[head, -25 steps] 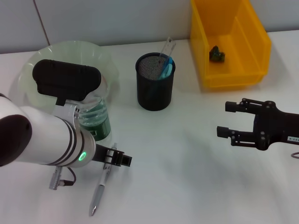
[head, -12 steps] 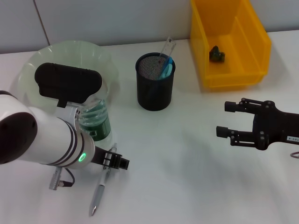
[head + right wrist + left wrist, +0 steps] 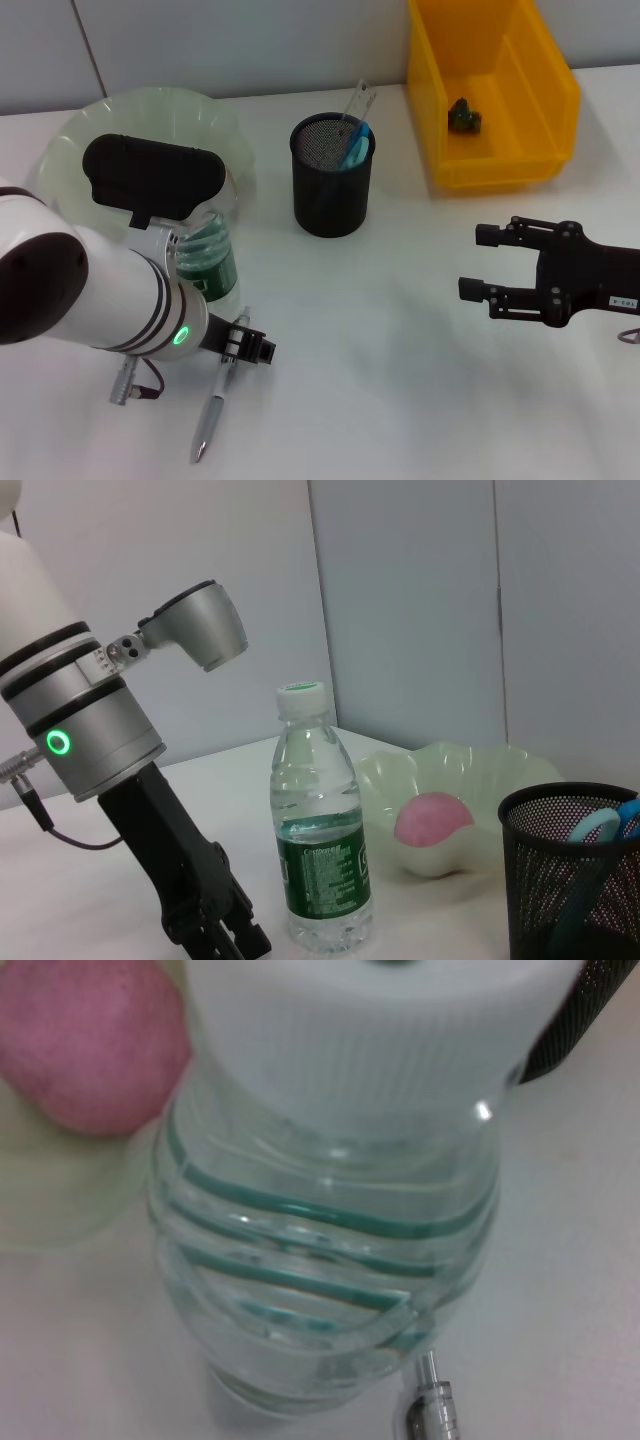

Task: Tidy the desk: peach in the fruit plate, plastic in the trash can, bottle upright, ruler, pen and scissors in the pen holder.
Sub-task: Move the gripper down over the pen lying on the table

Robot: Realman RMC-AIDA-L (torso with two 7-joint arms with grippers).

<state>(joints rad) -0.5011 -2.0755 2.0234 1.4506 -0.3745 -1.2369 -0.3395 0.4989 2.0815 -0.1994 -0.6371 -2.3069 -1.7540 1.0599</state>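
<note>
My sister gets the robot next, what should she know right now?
Left gripper: low over the desk, right above the silver pen, holding nothing.
Right gripper: open, empty, beside the yellow bin.
Done: pink peach in the pale green fruit plate; clear water bottle upright; dark scrap in the bin; clear ruler and blue-handled scissors in the black mesh pen holder.
Left: the pen goes in the holder.

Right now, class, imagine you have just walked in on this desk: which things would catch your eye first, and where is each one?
The bulky white left arm fills the near left, its left gripper low over the pen on the table. Beside it the bottle stands upright before the pale green fruit plate holding the pink peach. At the far right sits the yellow trash can, with the open right gripper hovering before it.
</note>
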